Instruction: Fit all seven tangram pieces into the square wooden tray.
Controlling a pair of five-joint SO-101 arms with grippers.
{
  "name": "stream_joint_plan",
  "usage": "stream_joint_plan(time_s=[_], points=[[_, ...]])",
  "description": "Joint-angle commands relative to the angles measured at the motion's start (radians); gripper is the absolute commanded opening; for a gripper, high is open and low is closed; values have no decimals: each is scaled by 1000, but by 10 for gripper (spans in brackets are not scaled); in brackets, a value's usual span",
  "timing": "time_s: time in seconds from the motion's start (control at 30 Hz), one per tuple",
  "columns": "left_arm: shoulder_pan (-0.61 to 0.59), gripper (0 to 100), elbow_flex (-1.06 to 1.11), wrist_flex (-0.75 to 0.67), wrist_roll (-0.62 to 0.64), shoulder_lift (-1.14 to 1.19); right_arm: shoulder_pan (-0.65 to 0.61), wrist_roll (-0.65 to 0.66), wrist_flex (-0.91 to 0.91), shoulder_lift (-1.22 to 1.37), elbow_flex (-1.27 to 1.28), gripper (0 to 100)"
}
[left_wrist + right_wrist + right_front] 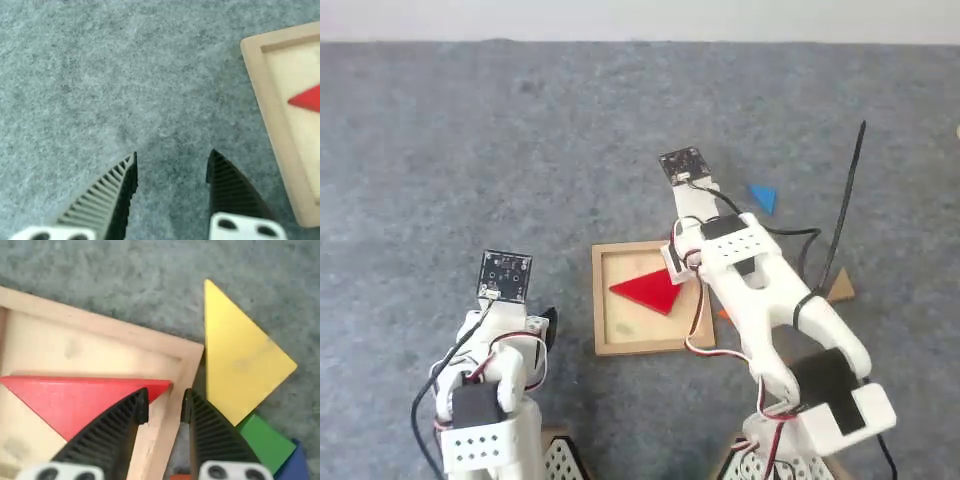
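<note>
Looking down from the high view, we saw the square wooden tray [601, 300] lying on the grey felt-covered table [460, 140] between the two arms. A large red triangular piece [648, 290] lay flat inside it, with one sharp corner close to the rim on the right arm's side.

The right gripper [165, 402] hung over that same side of the tray. Its ribbed black fingers [117, 427] stood a narrow gap apart and clamped nothing. One tip was above the red corner, the other above the outer edge of the rim, so the rim ran beneath the gap. We could not tell whether either tip touched what lay under it.

Just outside that rim a yellow triangular piece [240, 365] lay flat on the felt, one edge alongside the tray. A green piece [267, 442] sat against the yellow one, with a dark blue piece [296, 467] beside it and the edge of an orange piece [180, 476] near the gripper's base. Farther off, a small blue triangular piece [763, 198] and a tan triangular piece [840, 290] lay well apart from the tray.

The left gripper [172, 160] hovered over bare felt near a corner of the tray, its jaws wide apart and empty.
</note>
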Motion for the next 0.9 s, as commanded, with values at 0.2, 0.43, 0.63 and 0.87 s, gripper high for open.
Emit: stream_joint_plan(time_s=[0.2,0.43,0.63,0.87], points=[[0,219,-8,5,-8,-20,-31,-52,2,-130,9,124],[0,219,-8,5,-8,-20,-173,-38,1,-305,140,124],[0,219,-8,5,-8,-20,-177,-3,-7,-213,140,124],[0,219,-8,5,-8,-20,-179,2,-10,-53,63,124]])
